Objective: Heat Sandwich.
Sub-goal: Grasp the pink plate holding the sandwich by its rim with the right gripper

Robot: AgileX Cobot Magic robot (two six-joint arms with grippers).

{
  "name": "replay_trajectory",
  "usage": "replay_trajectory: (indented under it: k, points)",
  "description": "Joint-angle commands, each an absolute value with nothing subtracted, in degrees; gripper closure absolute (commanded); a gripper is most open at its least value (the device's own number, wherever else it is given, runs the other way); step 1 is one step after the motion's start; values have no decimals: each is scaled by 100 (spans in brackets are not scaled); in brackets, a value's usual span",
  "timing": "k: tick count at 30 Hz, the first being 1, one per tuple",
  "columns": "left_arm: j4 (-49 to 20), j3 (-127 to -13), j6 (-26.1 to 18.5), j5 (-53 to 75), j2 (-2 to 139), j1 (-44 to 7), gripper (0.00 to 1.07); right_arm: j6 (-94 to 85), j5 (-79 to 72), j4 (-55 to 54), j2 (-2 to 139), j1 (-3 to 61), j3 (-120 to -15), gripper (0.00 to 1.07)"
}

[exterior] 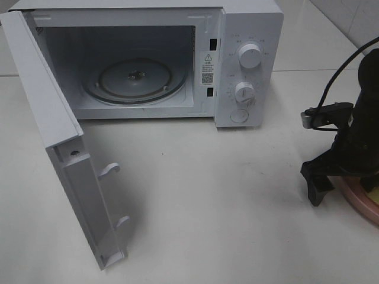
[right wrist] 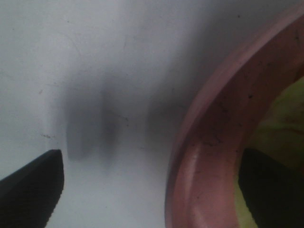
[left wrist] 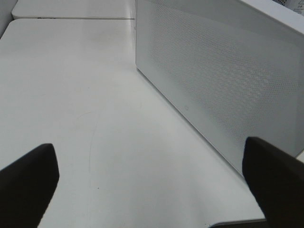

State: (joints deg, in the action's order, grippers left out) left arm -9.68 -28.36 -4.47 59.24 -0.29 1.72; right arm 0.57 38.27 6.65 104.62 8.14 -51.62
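From my seat the right pincer (right wrist: 149, 190) stands spread wide and grips nothing. Its jaws straddle the rim of the round pink plate (right wrist: 209, 142): one black fingertip (right wrist: 28, 187) hangs outside over the white tabletop (exterior: 207, 207), the other inside the plate. The small sandwich (right wrist: 280, 118) lies on that plate, showing only a yellow-green patch just beside the inner fingertip (I cannot tell whether they touch).

In the high view the plate sits at about four o'clock from the boxy white microwave oven (exterior: 249, 59), at the frame's edge. The oven's door (exterior: 65, 165) is swung open toward seven o'clock, baring the glass turntable (exterior: 135, 80).

The left pincer (left wrist: 151, 190) is also fully spread and empty, high over the tabletop near a white perforated panel (left wrist: 223, 80) of the oven.
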Motion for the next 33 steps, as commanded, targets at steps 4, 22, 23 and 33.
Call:
replay_trajectory:
  k: [4, 22, 23, 33]
  points:
    - [-980, -2825, -418, 5924, -143, 178, 3, 0, 3776, 728, 10697, 796, -5122, 15]
    - [-980, -2825, -418, 5924, -143, 178, 3, 791, 3867, 1301, 10686, 796, -5122, 83]
    - [-980, -2825, -418, 5924, -143, 178, 3, 791, 3867, 1301, 10686, 796, -5122, 83]
    - [-980, -2825, -418, 5924, -143, 178, 3, 848, 3850, 1306, 10686, 796, -5122, 107]
